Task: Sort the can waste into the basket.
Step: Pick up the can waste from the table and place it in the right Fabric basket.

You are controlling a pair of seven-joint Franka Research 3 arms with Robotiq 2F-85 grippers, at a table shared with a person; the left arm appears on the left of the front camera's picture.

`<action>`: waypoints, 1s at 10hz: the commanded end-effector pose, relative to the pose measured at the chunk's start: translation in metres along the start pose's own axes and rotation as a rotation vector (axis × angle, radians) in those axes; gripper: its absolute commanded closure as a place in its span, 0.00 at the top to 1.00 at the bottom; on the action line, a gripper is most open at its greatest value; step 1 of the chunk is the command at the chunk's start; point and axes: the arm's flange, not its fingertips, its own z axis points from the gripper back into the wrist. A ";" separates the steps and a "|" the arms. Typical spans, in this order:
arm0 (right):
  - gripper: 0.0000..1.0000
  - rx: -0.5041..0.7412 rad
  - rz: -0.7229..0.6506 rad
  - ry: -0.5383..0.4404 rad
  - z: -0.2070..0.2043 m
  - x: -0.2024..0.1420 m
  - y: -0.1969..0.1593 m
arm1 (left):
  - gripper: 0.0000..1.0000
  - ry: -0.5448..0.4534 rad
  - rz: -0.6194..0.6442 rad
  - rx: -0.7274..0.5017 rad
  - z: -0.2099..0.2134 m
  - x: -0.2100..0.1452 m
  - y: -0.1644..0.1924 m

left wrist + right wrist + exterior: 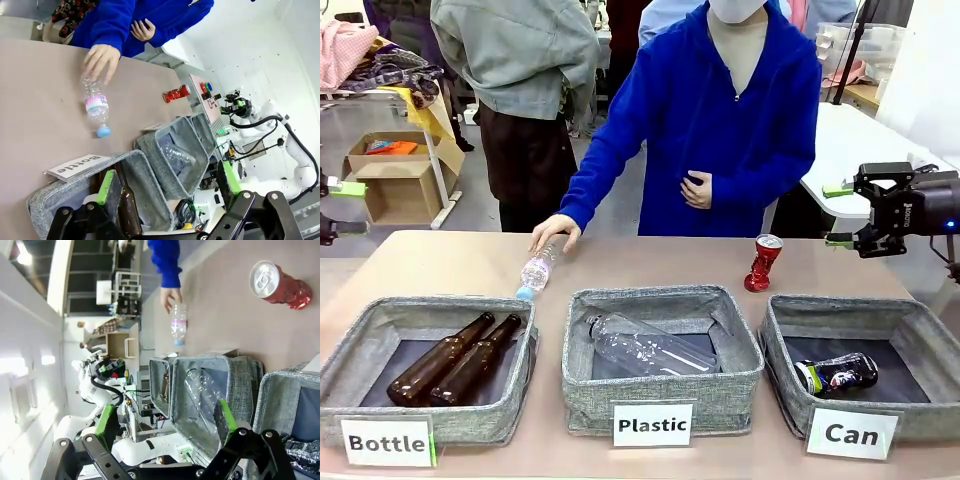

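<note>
A red can [763, 262] with a pinched waist stands on the table just behind the basket labelled "Can" [780, 335]. A black can [838, 374] lies inside that basket. My right gripper [838, 214] hovers open at the table's right edge, to the right of the red can and above it, holding nothing. My left gripper [348, 208] hangs open at the far left, off the table. The right wrist view looks past the open right gripper [165, 417] to the red can [277, 285] and the Can basket [280, 390]. The open left gripper [166, 182] sees the red can [176, 93] far off.
The person's hand [555, 232] rests on a clear plastic bottle [536, 270] lying on the table. The "Bottle" basket [350, 345] holds two brown glass bottles [455, 358]. The "Plastic" basket [745, 350] holds a clear bottle [640, 347].
</note>
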 end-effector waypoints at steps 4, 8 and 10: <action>1.00 -0.216 0.924 -0.271 0.010 0.030 0.002 | 1.00 0.000 0.011 0.005 -0.001 0.003 -0.003; 1.00 -0.512 1.448 -0.323 -0.002 0.052 -0.038 | 1.00 0.000 0.011 0.005 -0.001 0.003 -0.003; 1.00 -0.367 0.991 0.020 0.004 0.050 -0.022 | 1.00 0.000 0.011 0.005 -0.001 0.003 -0.003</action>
